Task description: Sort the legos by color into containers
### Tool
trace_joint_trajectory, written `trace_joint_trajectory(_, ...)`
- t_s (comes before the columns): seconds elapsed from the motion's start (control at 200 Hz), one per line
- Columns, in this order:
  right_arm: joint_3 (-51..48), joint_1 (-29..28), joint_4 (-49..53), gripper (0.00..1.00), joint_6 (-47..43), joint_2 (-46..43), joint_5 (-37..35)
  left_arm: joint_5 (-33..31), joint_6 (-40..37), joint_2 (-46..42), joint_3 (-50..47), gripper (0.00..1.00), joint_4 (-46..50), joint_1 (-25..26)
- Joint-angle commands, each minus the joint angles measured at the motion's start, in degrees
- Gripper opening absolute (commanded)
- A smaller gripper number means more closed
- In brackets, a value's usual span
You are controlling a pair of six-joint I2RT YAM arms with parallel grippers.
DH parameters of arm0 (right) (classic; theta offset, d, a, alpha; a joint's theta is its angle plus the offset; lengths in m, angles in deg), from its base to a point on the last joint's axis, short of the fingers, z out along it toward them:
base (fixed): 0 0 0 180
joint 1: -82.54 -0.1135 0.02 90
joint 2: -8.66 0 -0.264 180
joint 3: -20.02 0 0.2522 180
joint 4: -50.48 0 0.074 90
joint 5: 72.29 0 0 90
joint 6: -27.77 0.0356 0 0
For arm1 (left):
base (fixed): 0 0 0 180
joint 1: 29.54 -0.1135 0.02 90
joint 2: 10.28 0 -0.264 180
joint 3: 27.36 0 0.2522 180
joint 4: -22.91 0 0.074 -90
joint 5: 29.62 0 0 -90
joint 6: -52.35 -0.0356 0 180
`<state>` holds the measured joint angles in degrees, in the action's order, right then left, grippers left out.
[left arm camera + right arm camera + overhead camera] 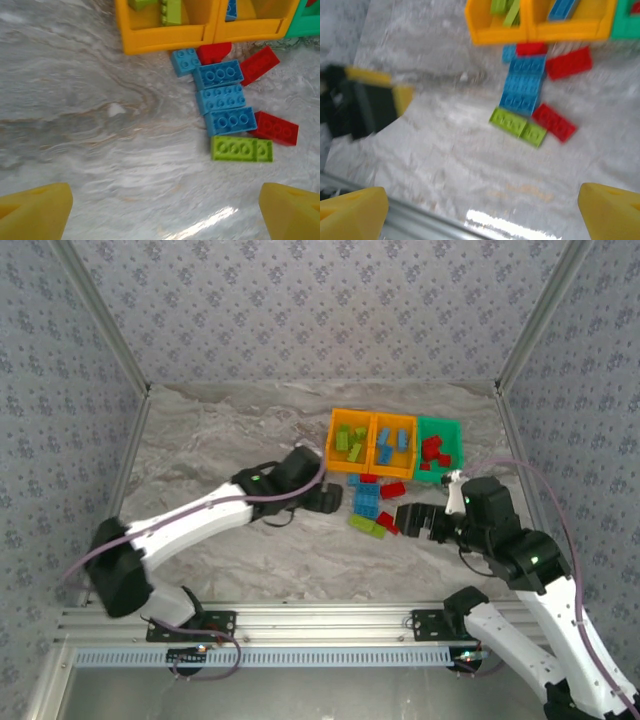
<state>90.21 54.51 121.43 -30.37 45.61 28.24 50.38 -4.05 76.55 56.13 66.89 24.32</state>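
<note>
Left end effector (162,210) and right end effector (481,211) spread apart; containers (160,39) cut off at top edge.

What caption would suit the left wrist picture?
Open left tool near loose blue, red and green bricks beside two orange bins.

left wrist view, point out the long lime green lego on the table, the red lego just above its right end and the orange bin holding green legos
long lime green lego (232,148), left wrist view, studded top
red lego (275,128), left wrist view, middle of its top
orange bin (165,40), left wrist view, near wall
</note>
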Motion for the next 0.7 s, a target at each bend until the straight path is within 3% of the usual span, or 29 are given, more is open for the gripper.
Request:
trace_joint_trajectory(0.0,-0.88,-3.70,6.34,1.00,3.74,-1.14,0.72,-3.41,6.84,10.39,9.67,0.96,0.78,3.69)
trace_joint_trajectory(0.155,-0.63,-4.89,9.31,1.00,5.35,-2.93,-3.73,-7.58,8.26,26.12,21.93,0.96,1.97,6.03)
trace_joint_trajectory(0.315,-0.74,-4.96,9.68,1.00,5.75,-3.70,-4.98,-12.79,9.46,36.99,31.53,0.95,4.54,6.07)
trace_joint_trajectory(0.465,-0.79,-5.00,11.49,1.00,5.92,-4.55,-5.96,-12.98,10.23,42.64,36.43,0.91,6.12,6.08)
trace_joint_trajectory(0.695,-0.71,-4.98,13.19,1.00,7.51,-7.07,-7.11,-9.85,12.97,45.83,35.34,0.72,5.34,6.07)
